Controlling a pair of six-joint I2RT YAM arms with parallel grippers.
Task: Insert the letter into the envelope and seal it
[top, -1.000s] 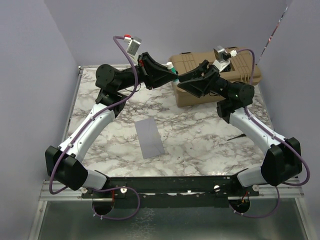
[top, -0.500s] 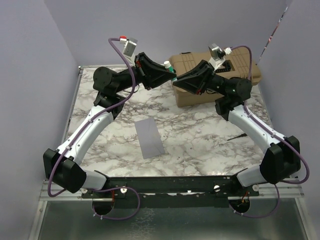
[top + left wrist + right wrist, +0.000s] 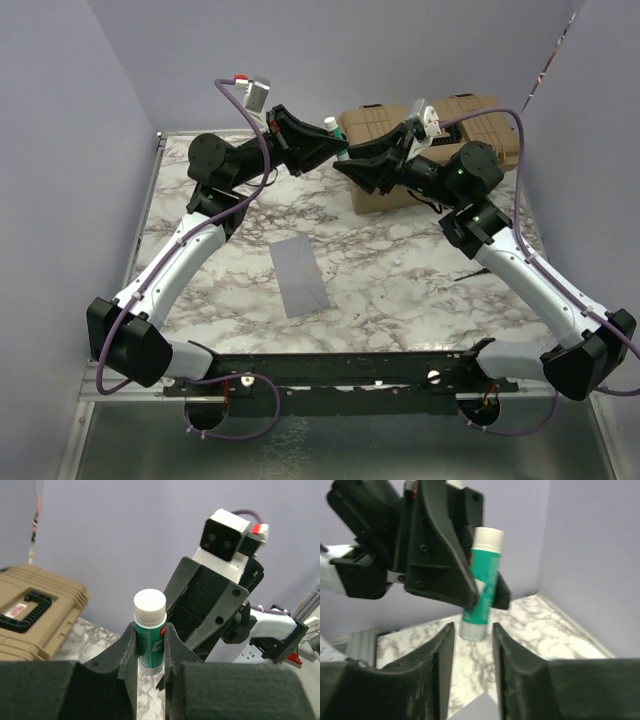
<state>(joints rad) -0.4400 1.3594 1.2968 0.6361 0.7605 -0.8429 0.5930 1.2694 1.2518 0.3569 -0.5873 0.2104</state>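
Observation:
My left gripper [image 3: 338, 150] is raised over the back of the table and shut on a green glue stick [image 3: 150, 635] with a white cap, held upright between its fingers. My right gripper [image 3: 471, 630] faces it closely. Its jaws stand open either side of the stick's grey bottom end [image 3: 472, 630], and a small gap shows on both sides. In the top view the two grippers meet tip to tip, right gripper [image 3: 347, 168] just below the left. The blue-grey envelope [image 3: 300, 277] lies flat on the marble table, its corner [image 3: 477, 711] showing under the right gripper. The letter is out of view.
A tan toolbox [image 3: 480, 125] stands at the back right, right behind the right arm, and it also shows in the left wrist view [image 3: 30, 615]. A thin dark thing [image 3: 468, 272] lies on the marble table [image 3: 400, 270] to the right. Lilac walls close in the back and sides.
The right arm has edged left toward the left gripper, and its jaws have narrowed around the stick's bottom end. The left gripper has moved slightly with the glue stick.

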